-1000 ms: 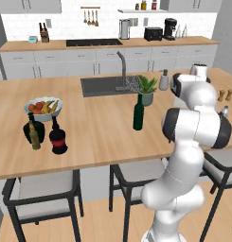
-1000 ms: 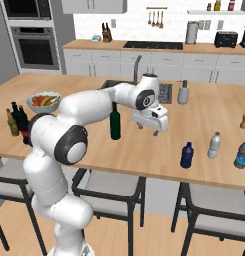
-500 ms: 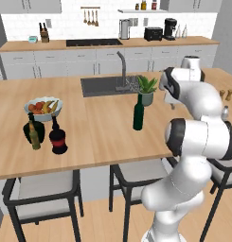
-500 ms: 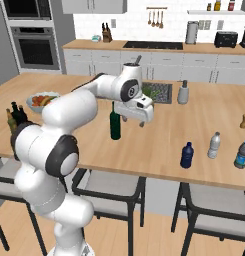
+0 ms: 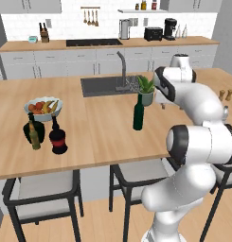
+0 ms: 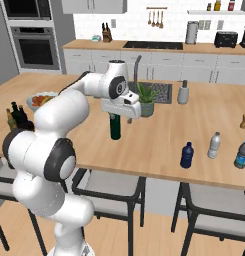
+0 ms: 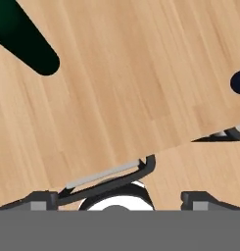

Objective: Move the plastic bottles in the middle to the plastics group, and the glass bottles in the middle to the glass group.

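labels: no writing readable on any bottle
gripper [image 6: 129, 118]: jaws spread wide, holding nothing, above the desk [image 6: 159, 135] just beside the tall green wine bottle [image 6: 115, 126]
middle: one wine bottle, one dark blue bottle [image 6: 187, 155] near the front edge
glass end: black red-banded bottle [image 5: 57, 137] beside two bottles
room: bare wood between wine and blue bottles

Bare table [image 6: 159, 135] stretches between the green bottle [image 6: 114, 126] and the blue bottle [image 6: 187, 155] — wide passage there. Just behind the green bottle a potted plant [image 6: 146, 99] crowds it — sink [image 5: 104, 85] beyond.
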Motion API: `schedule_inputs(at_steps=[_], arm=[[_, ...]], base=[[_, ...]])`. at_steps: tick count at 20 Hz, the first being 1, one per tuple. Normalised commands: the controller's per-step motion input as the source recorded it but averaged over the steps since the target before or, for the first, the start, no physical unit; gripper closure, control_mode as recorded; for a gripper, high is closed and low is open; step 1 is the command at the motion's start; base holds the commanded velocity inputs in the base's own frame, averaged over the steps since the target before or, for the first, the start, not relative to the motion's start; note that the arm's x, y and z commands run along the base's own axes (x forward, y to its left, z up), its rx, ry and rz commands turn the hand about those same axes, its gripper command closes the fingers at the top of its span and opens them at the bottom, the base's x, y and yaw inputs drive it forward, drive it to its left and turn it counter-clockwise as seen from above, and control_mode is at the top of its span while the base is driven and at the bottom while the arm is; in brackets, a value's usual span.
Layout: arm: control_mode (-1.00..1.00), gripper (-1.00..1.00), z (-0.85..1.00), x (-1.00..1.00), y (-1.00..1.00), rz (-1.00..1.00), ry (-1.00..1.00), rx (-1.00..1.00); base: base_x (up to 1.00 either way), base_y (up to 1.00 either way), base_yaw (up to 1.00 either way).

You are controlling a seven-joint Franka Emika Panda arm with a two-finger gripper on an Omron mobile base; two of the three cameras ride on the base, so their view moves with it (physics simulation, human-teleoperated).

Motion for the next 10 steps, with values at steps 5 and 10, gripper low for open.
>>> schedule_inputs(at_steps=[5,10], arm=[[-1.00,-1.00,0.09,0.24,0.37,0.00,0.01,0.00],[-1.00,-1.00,0.00,0.39,0.44,0.03,0.01,0.00]], base=[[0.00,0.00,0.00],[0.00,0.00,0.00]])
